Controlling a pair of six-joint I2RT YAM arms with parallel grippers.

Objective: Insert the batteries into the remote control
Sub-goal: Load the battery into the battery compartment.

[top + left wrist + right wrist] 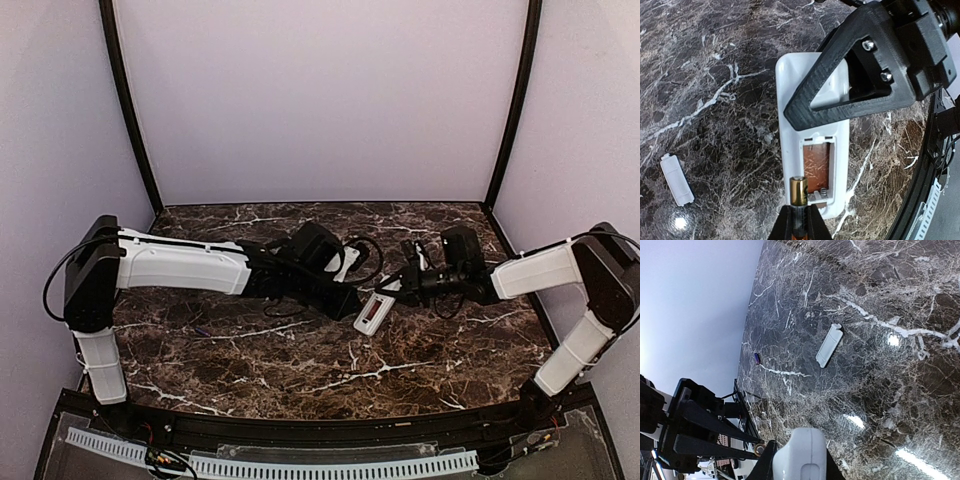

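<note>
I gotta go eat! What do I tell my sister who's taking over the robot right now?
Left tool: shut on a battery, its tip at the spring end of the compartment.
Right tool: shut on the remote control, which is held up off the table, back towards the left tool.
Cover: loose on the table, off to the side.
Done: cover off, compartment empty.
Left: seat this battery and the one still on the table, refit the cover.

Left claw, right claw — both clamped tight.
</note>
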